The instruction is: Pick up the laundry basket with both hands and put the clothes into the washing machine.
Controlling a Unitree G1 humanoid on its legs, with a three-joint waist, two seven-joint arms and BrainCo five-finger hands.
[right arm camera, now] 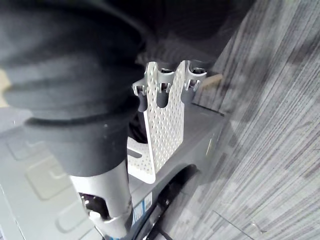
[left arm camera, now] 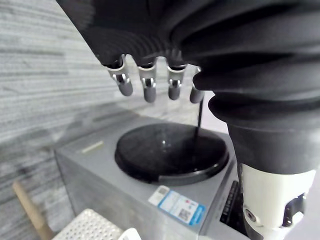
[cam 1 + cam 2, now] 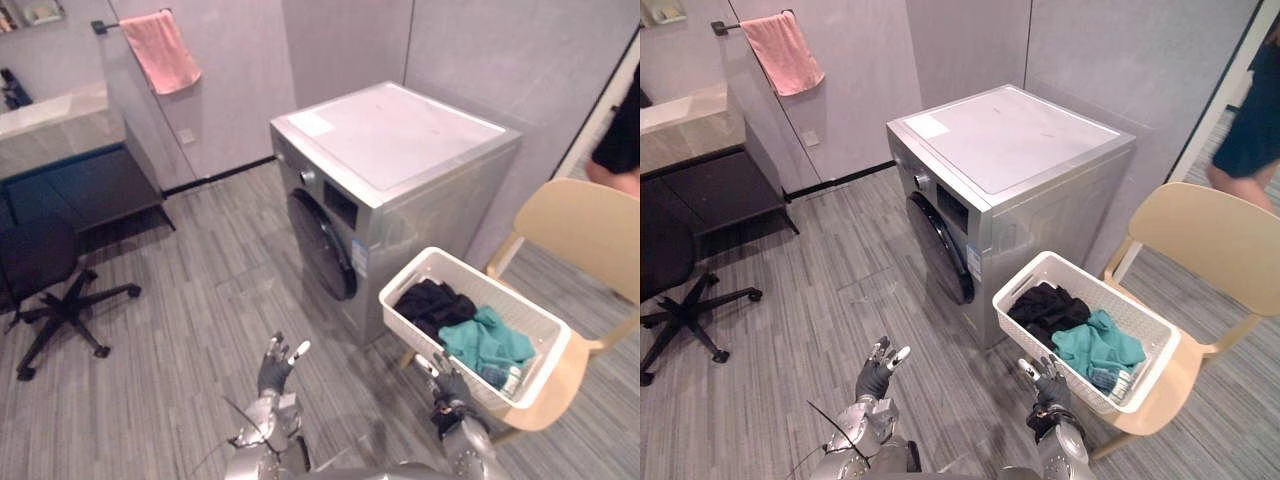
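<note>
A white plastic laundry basket full of little holes [image 3: 408, 325] sits on the seat of a light wooden chair [image 3: 585, 230]. The chair stands just to the right of a silver-grey washing machine with a flat top [image 3: 400, 135]. Inside the basket lie a black piece of clothing [image 3: 432, 303] and a blue-green piece of clothing [image 3: 487, 340], side by side and touching. The machine's round dark door [image 3: 322, 245] is closed.

The right hand [image 3: 447, 388] is up just beside the near wall of the basket. Its fingers [image 1: 162, 97] are loose and straight and hold nothing. I cannot tell if they touch the basket.

The left hand [image 3: 280, 365] is over the striped grey floor, in front of the machine and well apart from the basket. Its fingers [image 2: 148, 90] are spread loose and hold nothing.

A pink towel [image 3: 160, 50] hangs on a wall rail. A black office chair on wheels [image 3: 45, 265] stands at the far left. A person in dark clothes [image 3: 620, 140] stands behind the wooden chair.
</note>
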